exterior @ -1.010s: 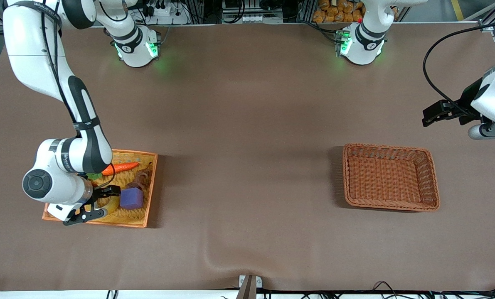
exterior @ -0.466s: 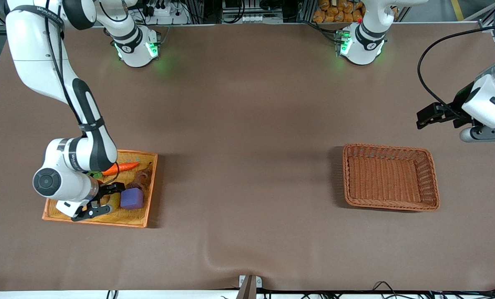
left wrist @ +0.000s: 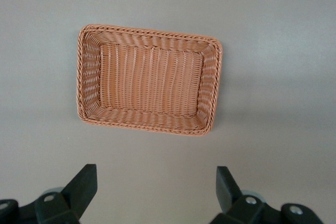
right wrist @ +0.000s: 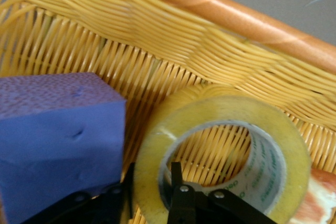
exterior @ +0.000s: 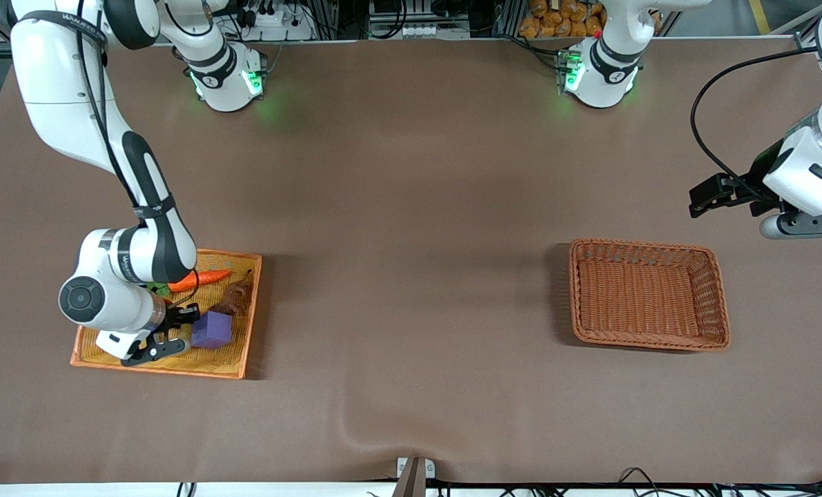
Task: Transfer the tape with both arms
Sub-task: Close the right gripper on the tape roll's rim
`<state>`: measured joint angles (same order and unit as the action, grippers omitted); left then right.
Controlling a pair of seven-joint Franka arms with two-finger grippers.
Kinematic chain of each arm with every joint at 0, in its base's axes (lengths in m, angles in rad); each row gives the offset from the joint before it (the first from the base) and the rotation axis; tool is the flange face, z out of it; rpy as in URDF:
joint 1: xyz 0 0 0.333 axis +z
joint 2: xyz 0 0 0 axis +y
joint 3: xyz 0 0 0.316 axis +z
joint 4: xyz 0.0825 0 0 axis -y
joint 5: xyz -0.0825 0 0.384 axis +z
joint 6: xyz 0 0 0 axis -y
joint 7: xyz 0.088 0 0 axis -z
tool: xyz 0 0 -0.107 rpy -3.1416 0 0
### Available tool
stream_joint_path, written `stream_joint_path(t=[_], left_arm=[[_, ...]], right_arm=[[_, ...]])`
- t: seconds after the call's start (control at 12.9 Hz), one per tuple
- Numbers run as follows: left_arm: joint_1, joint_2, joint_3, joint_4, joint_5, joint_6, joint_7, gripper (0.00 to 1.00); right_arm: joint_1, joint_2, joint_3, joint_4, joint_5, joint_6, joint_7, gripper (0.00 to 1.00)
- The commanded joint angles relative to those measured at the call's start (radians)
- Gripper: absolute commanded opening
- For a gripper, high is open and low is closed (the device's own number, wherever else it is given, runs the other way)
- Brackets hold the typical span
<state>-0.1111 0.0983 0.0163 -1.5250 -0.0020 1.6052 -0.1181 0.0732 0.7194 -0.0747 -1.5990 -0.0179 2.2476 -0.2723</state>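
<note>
Tape (right wrist: 226, 145) wall between right claw (right wrist: 149, 192) fingers (in tray (exterior: 235, 362))

arms (exterior: 72, 90): white, black bands | cables: black | bases (exterior: 228, 79): green lights | jaws: black

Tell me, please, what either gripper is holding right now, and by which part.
The right gripper is still closing on the tape's ring wall, not yet holding it, one finger inside the core, one outside beside the purple cube. The left gripper is open, holding nothing.
</note>
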Motion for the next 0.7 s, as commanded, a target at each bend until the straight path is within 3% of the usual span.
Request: stream_joint_path(t=[0.0, 0.31, 0.62], left_arm=[[-0.002, 0.0, 0.002, 0.003, -0.006, 0.007, 0.0, 1.0], [-0.002, 0.008, 0.002, 0.003, -0.007, 0.012, -0.002, 1.0], [-0.004, 0.04, 0.001, 0.002, -0.013, 0.036, -0.005, 1.0]], right_arm=[[-0.001, -0.046, 0.006, -0.006, -0.002, -0.019, -0.008, 0.0], [0.033, -0.187, 0.006, 0.039, -0.005, -0.205, -0.001, 0.0], [0.138, -0.241, 0.007, 0.146, -0.002, -0.37, 0.068, 0.0]])
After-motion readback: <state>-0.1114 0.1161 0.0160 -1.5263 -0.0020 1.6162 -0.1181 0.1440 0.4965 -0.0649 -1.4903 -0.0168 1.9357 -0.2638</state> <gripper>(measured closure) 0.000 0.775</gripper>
